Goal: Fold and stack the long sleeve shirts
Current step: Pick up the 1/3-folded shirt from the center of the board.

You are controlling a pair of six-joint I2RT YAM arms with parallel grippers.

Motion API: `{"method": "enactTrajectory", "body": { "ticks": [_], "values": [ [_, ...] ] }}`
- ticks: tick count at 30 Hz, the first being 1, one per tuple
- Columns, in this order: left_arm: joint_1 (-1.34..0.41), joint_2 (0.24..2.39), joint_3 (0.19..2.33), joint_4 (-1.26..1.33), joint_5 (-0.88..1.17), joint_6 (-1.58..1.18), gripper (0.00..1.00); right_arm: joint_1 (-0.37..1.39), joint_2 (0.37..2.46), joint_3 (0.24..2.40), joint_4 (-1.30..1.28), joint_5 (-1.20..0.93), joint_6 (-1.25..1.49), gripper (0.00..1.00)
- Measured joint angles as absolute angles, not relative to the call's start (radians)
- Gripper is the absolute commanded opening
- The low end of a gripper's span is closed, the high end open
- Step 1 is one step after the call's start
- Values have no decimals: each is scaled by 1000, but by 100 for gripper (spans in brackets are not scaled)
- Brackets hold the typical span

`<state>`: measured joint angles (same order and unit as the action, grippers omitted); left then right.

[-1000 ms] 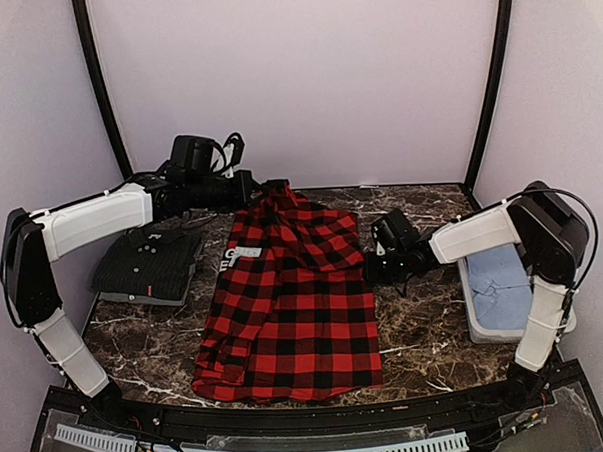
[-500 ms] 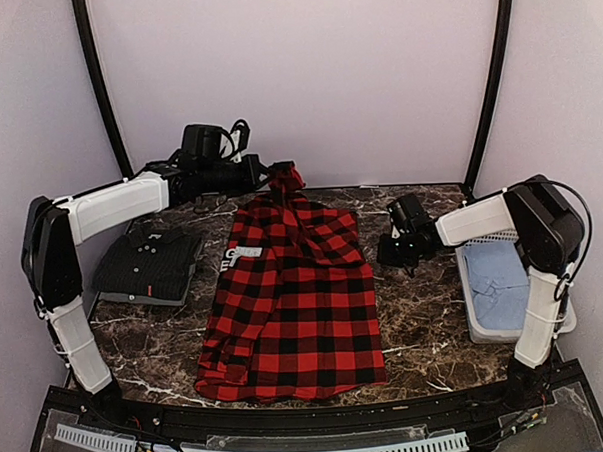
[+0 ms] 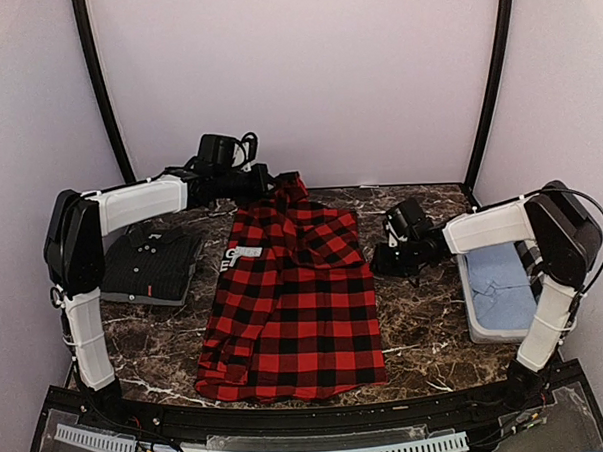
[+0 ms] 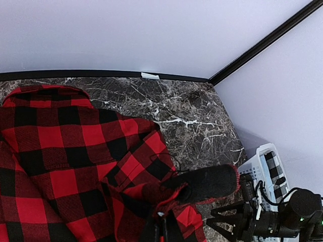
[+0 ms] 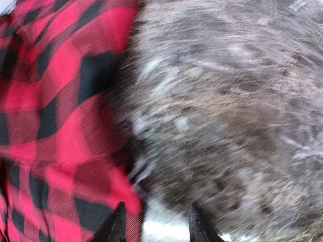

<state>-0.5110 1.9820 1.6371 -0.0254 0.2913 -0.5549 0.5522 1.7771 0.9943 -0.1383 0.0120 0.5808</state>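
Left hand: clamped together on a sleeve cuff of the red-and-black flannel shirt, at the far edge of the desk. The cloth is bunched at the pinch and drawn up off the surface there. The rest of the flannel lies flat down the middle of the desk, hem toward the arm bases, with the white lettering patch showing on its left side.

Right hand: low over bare marble just beside the flannel's right edge. Its fingertips stand apart with nothing between them. The wrist view is blurred.

Charcoal striped shirt: already folded, lying at the left of the desk, apart from the flannel. A grey bin holding pale blue cloth sits at the far right.

Judgement: the fold on the flannel is under way.
- One pinch on the cuff leaves the shoulders lying on the desk.
- The right hand should take the right edge near the shoulder, catching every layer, before any carry.
- Both hands should then lift level and lay the top over toward the hem in one even sweep.
- Keep the cloth taut between the hands, or a crease will set crooked.
- Release only once the cloth is flat.
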Motion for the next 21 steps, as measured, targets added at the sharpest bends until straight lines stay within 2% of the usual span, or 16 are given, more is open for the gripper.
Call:
{"method": "enactTrajectory", "body": {
  "ticks": [5,9,13,15,16,20,21],
  "values": [
    [-500,1982,1568,-17,275,-587,0,582,1773,1005,-131,1,577,52],
    [-479,1982,1459,-25,262,-615,0,582,1834,1096,-129,0,557,54],
    [-466,1982,1393,-28,256,-631,0,582,1917,1186,-120,0,541,50],
    [-463,1982,1383,-28,255,-635,0,582,1957,1222,-126,1,533,44],
    [-463,1982,1383,-26,256,-635,0,582,1979,1242,-130,2,531,38],
    [-463,1982,1383,-12,268,-636,0,578,2031,1291,-155,20,528,4],
    [-463,1982,1383,-6,273,-636,0,576,2037,1298,-163,23,530,0]
  ]
}}
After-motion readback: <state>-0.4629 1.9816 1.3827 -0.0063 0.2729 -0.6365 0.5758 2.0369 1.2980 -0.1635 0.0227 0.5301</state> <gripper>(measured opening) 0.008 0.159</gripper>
